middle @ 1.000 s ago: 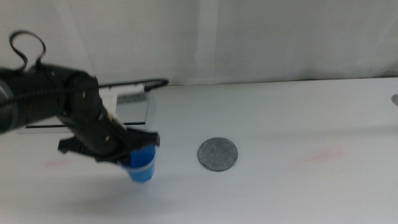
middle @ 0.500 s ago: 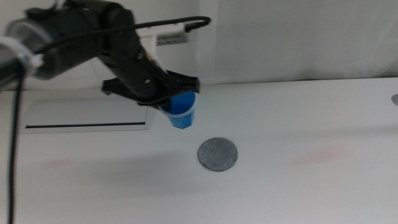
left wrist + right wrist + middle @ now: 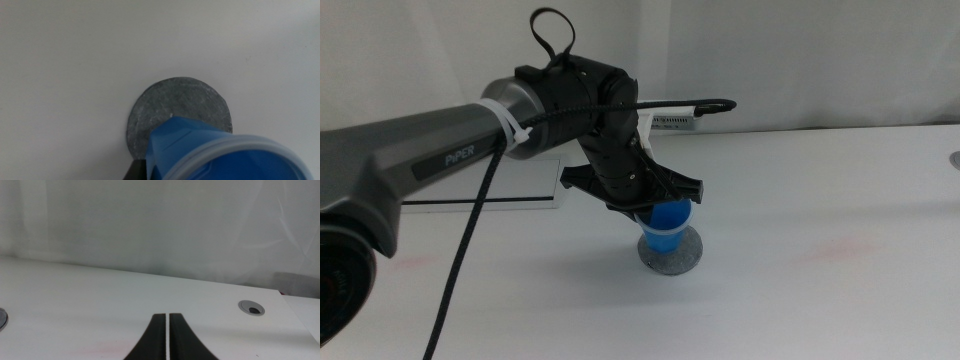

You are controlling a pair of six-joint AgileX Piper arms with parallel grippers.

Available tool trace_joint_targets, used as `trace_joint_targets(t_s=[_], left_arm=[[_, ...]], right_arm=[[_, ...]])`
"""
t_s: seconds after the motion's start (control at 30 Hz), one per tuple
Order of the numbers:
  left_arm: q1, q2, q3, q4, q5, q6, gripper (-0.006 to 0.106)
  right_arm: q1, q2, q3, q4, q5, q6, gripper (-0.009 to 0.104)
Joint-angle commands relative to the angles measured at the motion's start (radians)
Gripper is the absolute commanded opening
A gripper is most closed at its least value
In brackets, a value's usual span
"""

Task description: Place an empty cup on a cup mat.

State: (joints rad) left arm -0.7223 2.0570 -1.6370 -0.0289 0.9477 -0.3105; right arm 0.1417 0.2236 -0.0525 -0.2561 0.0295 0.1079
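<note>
Left gripper [image 3: 655, 208] fingers clasp the blue plastic cup [image 3: 667, 226] near its rim, base hovering at the grey cup mat [image 3: 180, 116]. Likely light, thin-walled, slippery; a gentle rim hold suits. Right gripper [image 3: 167, 339] waits, fingers closed.

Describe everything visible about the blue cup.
The cup is small, bright blue, plastic-looking, tapered toward its base, with a paler rolled rim. It stands roughly upright over the cup mat, the left hand shut around its upper part. Whether its base touches the mat cannot be told. Its inside is partly visible.
</note>
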Motion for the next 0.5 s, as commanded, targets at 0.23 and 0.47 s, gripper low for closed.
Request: trace_joint_targets(t_s=[0.23,0.47], left_arm=[[-0.008,0.043,-0.008,-0.016,-0.054,-0.005,-0.003],[-0.009,0.068,-0.008,-0.06,-0.054,0.031,-0.003]], right_arm=[[-0.003,0.002,0.004,-0.002,-0.005,-0.003,-0.003],[-0.003,0.002,0.004,-0.002,-0.005,-0.003,-0.003]])
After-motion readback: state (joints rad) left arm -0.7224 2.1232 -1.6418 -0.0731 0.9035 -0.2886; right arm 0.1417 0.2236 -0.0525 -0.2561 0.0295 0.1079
